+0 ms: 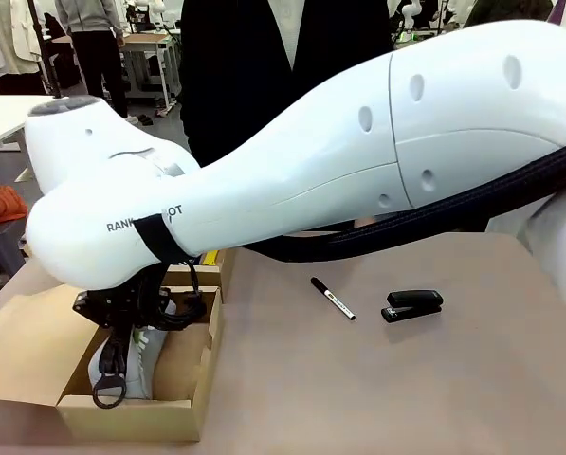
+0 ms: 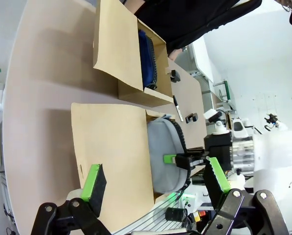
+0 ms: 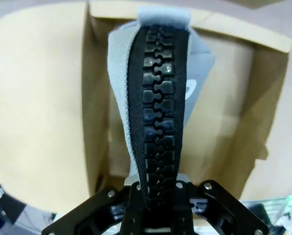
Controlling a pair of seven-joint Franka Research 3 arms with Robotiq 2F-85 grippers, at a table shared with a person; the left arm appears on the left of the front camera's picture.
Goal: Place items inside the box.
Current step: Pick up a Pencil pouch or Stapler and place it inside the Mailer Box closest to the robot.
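Front view: fixed, on the near side of the table (image 1: 377, 379), facing the far side; right arm (image 1: 358, 161) crosses very close to the lens. Left wrist view: rolled sideways, set back, looks across the table at the box (image 2: 111, 156). Right wrist view: straight down into the box, very close to the grey pouch (image 3: 158, 98). All three share box and pouch.

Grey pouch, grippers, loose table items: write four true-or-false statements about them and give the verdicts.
1. The right gripper is shut on the grey pouch. True.
2. The grey pouch lies flat on the table. False: it hangs from the gripper inside the open box.
3. A marker and a stapler lie on the table. True.
4. The left gripper holds the navy pouch. False: it is open and empty; that pouch sits in a second box.
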